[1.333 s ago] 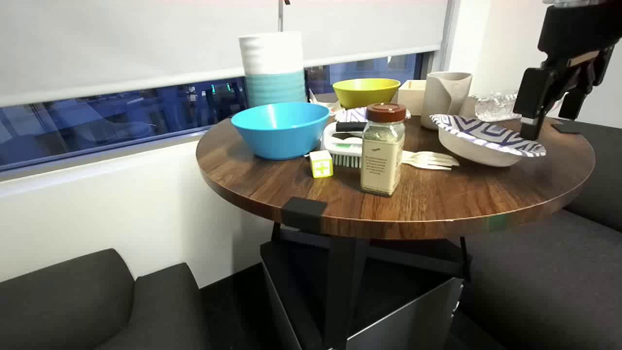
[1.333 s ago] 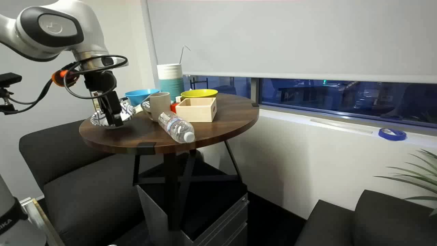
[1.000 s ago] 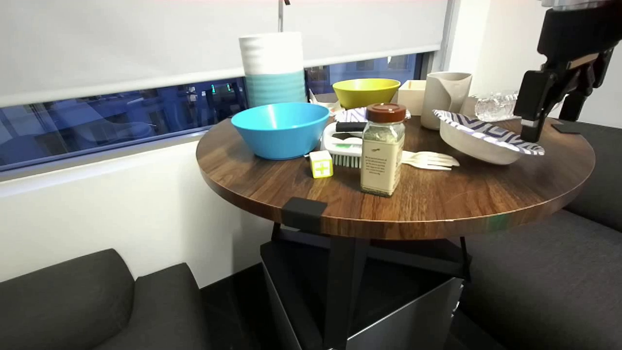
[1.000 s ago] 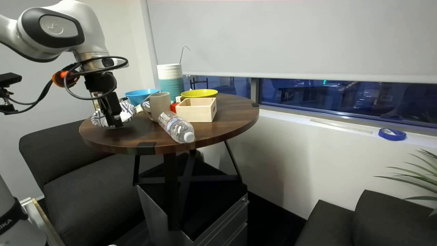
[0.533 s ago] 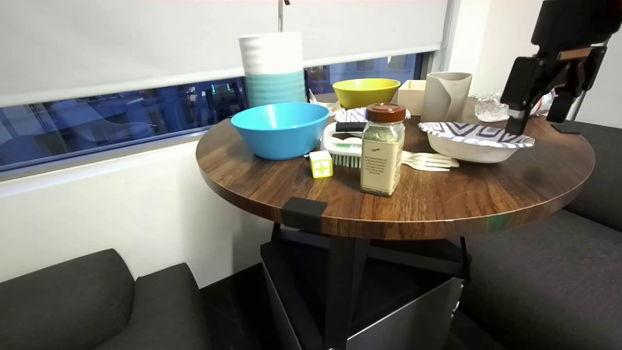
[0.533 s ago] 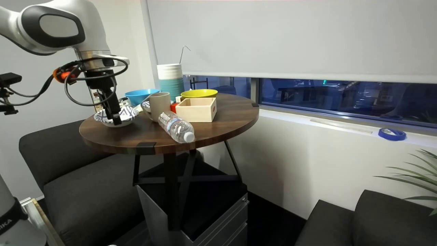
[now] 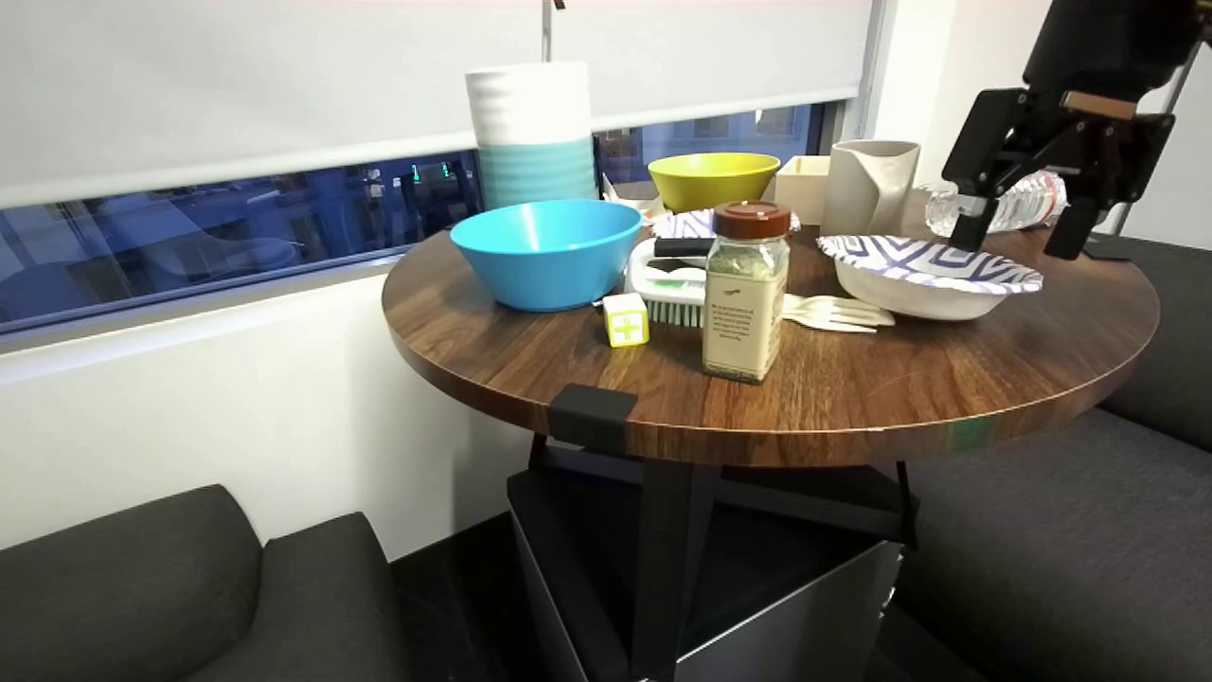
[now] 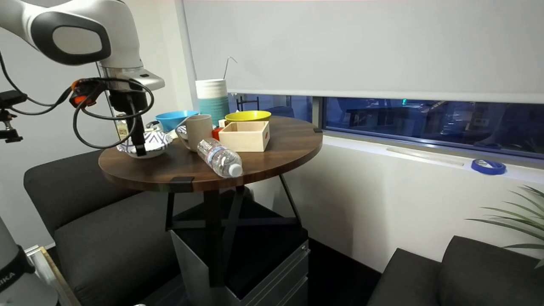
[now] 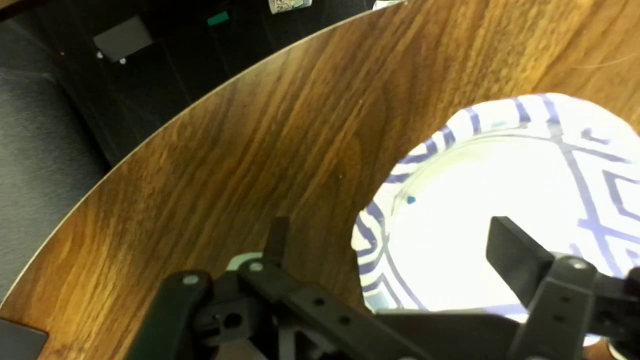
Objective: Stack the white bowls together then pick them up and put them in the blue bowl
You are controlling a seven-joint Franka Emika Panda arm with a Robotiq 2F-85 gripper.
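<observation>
A white bowl with purple stripes (image 7: pixel 933 270) sits level on the round table; it also shows in an exterior view (image 8: pixel 155 144) and in the wrist view (image 9: pixel 450 230). A second striped white bowl (image 7: pixel 686 224) lies farther back, mostly hidden behind a jar and a brush; part of it shows behind the mug (image 8: pixel 182 132). The blue bowl (image 7: pixel 544 260) stands on the table's other side. My gripper (image 7: pixel 1018 237) is open and empty above the nearer white bowl's rim. In the wrist view (image 9: pixel 392 240) one finger is over the bowl's inside, the other over the wood outside it.
A brown-lidded spice jar (image 7: pixel 748 294), brush (image 7: pixel 668 284), wooden forks (image 7: pixel 838 313) and small cube (image 7: pixel 626 319) stand between the bowls. A grey mug (image 8: pixel 199 132), water bottle (image 8: pixel 219 157), wooden box (image 8: pixel 244 136) and yellow bowl (image 7: pixel 715 180) are farther round. The table edge (image 9: pixel 200 102) is near.
The nearer white bowl was tilted and now rests level, slightly toward the blue bowl. My gripper has turned and shifted the same way, off the bowl's rim.
</observation>
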